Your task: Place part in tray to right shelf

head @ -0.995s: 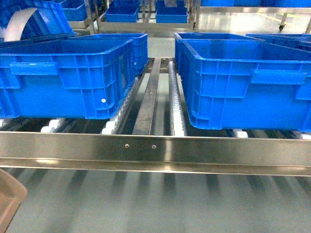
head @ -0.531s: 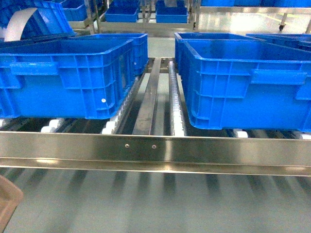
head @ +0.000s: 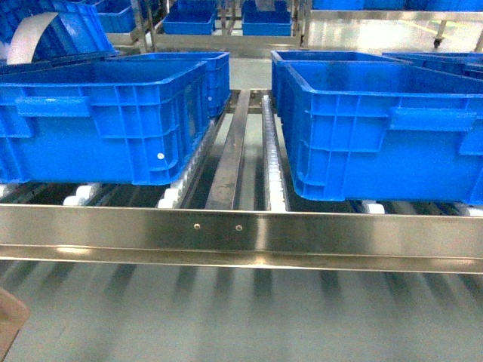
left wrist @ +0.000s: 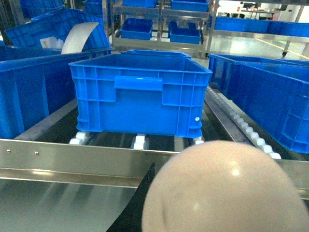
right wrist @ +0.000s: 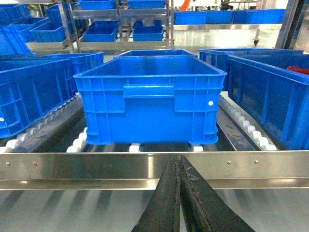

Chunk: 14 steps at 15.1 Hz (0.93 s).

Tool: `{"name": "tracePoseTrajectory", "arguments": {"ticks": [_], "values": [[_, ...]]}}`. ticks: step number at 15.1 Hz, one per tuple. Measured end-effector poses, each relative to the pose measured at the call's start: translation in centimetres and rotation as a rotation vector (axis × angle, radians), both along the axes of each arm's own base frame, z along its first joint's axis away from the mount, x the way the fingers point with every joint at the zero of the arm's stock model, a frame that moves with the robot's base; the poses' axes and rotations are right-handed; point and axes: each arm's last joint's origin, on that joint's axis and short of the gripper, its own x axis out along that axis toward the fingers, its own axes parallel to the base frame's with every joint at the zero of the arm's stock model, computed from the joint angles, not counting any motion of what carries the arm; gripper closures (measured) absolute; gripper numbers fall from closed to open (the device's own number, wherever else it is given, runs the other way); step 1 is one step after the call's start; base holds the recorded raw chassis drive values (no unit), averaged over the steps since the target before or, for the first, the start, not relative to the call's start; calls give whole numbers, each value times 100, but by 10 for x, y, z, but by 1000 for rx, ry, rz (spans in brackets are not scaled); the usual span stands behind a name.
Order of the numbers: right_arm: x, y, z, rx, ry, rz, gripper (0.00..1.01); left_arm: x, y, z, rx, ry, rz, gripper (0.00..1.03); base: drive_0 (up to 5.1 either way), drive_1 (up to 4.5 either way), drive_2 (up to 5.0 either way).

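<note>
Head view: looked down on the shelf [head: 241,230], with its shiny front beam across the middle. Carried two big crates on the white rollers [head: 172,197], the left crate [head: 106,121] and the right crate [head: 377,128], well apart with bare rails between. Could not tell what lay inside either one, since the walls hid the bottoms. Showed a white curved sheet [head: 30,36] standing out of a tilted crate [head: 75,26] at the back left. Caught only a beige corner of the tray [head: 9,324] at the lower left edge, in front of the beam and below it. Did not find the part in any view.

Left wrist view: was filled low down by a large rounded beige surface of the tray, very close to the camera. Hid the left gripper [left wrist: 135,203] almost fully, only a dark edge beside the beige; could not tell if apart or together.

Right wrist view: showed the right gripper [right wrist: 179,203] with both dark fingers pressed together, nothing between them, just before the beam. Noticed something red [right wrist: 299,70] over the rim of a neighbour crate [right wrist: 270,92] at the right.
</note>
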Motion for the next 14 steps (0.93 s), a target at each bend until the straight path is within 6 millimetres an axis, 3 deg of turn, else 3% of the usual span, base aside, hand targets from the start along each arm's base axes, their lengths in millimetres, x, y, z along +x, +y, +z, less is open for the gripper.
{"name": "tracePoseTrajectory", "arguments": {"ticks": [5, 12, 13, 14], "values": [[0, 0, 0, 0, 0, 0, 99, 0, 0, 0, 0, 0, 0, 90, 0, 0, 0], [0, 0, 0, 0, 0, 0, 10, 0, 0, 0, 0, 0, 0, 90, 0, 0, 0], [0, 0, 0, 0, 0, 0, 1, 0, 0, 0, 0, 0, 0, 90, 0, 0, 0], [0, 0, 0, 0, 0, 0, 4, 0, 0, 0, 0, 0, 0, 90, 0, 0, 0]]}}
